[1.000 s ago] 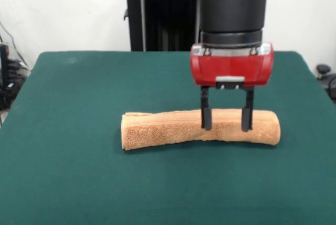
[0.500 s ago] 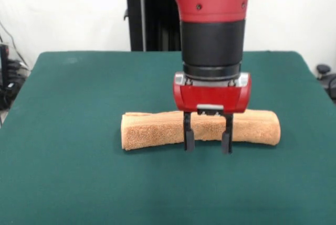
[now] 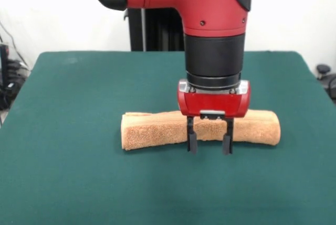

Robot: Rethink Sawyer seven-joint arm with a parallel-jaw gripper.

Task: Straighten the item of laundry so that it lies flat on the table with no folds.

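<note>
The towel (image 3: 157, 130) lies folded into a long strip near the middle of the table (image 3: 63, 183), long axis crosswise, with the gripper (image 3: 210, 145) in the air near its front edge, right of the strip's center, fingers apart and empty.

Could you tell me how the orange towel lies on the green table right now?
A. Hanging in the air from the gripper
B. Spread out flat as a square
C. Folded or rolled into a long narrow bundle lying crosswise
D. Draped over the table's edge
C: the towel forms a long, thick, narrow strip resting on the table, with the open gripper in the air near its front edge.
</note>
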